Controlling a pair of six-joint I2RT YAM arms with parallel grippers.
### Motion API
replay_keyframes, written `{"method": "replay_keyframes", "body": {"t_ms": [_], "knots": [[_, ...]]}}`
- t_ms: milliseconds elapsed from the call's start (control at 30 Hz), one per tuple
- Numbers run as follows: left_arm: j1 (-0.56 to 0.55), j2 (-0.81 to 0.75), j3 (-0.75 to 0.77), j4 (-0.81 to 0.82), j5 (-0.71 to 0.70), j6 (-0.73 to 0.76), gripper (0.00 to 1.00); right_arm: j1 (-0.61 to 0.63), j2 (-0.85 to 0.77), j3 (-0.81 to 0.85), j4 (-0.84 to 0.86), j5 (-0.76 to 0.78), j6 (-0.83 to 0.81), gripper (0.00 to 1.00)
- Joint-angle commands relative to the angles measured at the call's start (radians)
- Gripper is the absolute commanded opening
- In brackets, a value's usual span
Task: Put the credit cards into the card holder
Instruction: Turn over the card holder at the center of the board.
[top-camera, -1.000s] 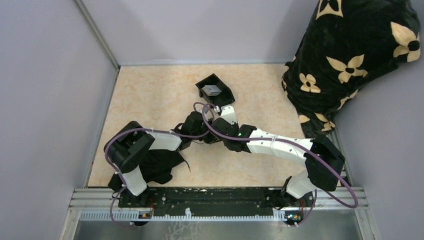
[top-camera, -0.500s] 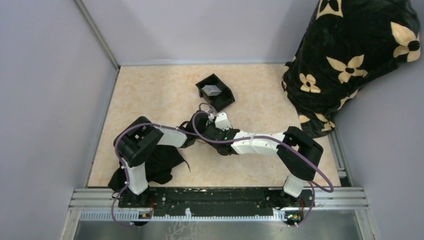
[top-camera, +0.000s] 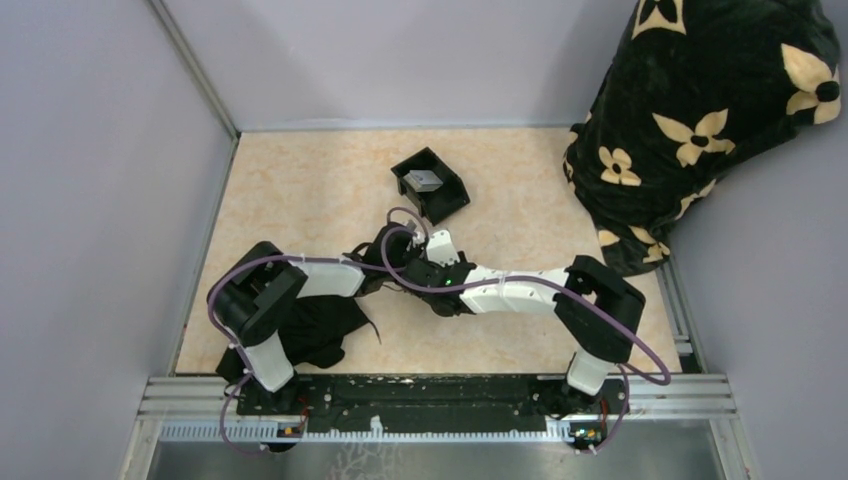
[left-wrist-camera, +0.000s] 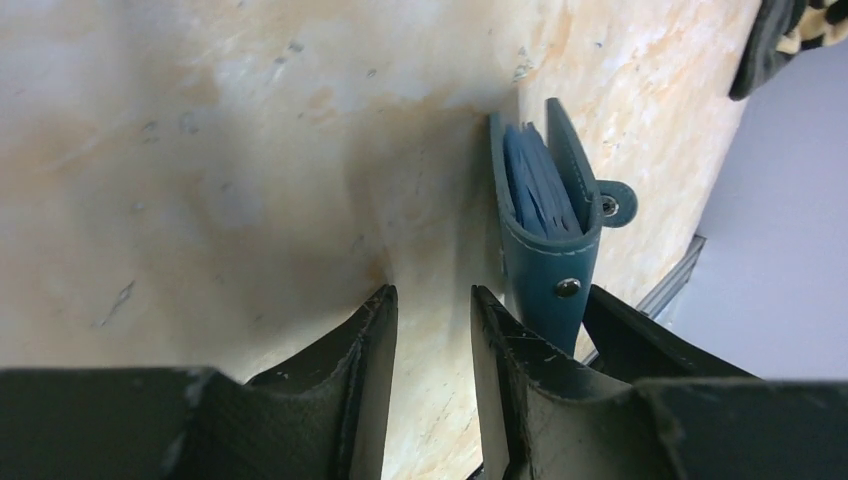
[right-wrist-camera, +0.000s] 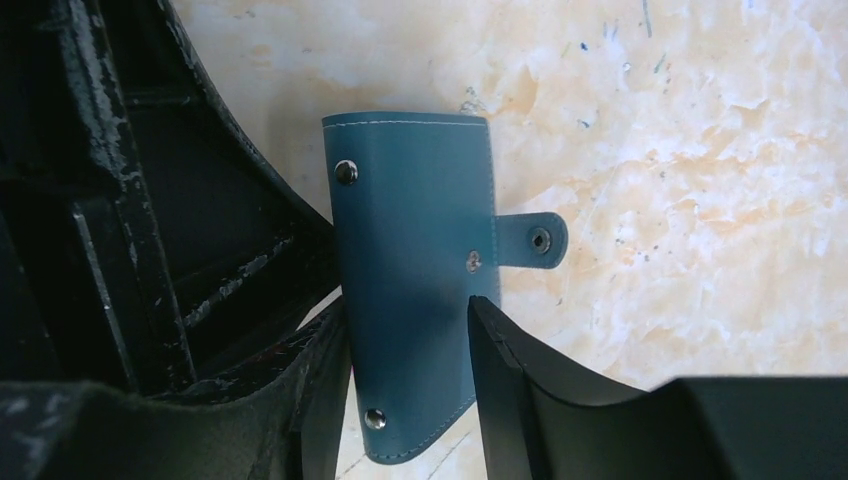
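Note:
The teal card holder (right-wrist-camera: 412, 260) stands on edge on the table, its snap tab (right-wrist-camera: 530, 240) undone and sticking out. My right gripper (right-wrist-camera: 405, 320) is open, its fingers astride the holder's lower end. The left wrist view shows the holder (left-wrist-camera: 545, 255) edge-on, with blue leaves spread inside. It stands just right of my left gripper (left-wrist-camera: 433, 295), which is open with only bare table between its fingers. A grey credit card (top-camera: 425, 181) lies in the black tray (top-camera: 446, 201). From above, both wrists meet mid-table and hide the holder.
A black cloth (top-camera: 325, 330) lies under the left arm near the front edge. A black blanket with cream flowers (top-camera: 700, 110) fills the back right corner. Grey walls close in the table on the left and at the back.
The right arm has folded, its elbow swinging left and its wrist dropping toward the left gripper. The right jaws have spread apart. The left arm shifted slightly and came back.

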Motion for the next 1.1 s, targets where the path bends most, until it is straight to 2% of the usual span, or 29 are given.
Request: {"method": "replay_keyframes", "body": {"t_ms": [0,233,500,667,867,1067], "knots": [[-0.023,-0.05,-0.001,-0.144,-0.113,0.02,0.42,0.067,-0.042,0.049,0.061,-0.126,-0.014,0.47],[-0.021,-0.1,0.0,-0.258,-0.193,0.038,0.43,0.073,-0.178,0.043,0.058,-0.145,-0.014,0.47],[-0.012,-0.069,-0.006,-0.235,-0.147,0.027,0.43,0.063,-0.319,0.008,0.031,-0.101,0.007,0.48],[-0.014,-0.12,-0.026,-0.232,-0.15,0.023,0.43,-0.067,-0.436,-0.1,0.061,-0.135,0.035,0.48],[-0.015,-0.162,-0.006,-0.2,-0.121,0.033,0.44,-0.296,-0.553,-0.266,0.208,-0.327,0.068,0.48],[-0.018,-0.116,0.048,-0.204,-0.104,0.051,0.46,-0.349,-0.537,-0.287,0.235,-0.395,0.057,0.47]]}}
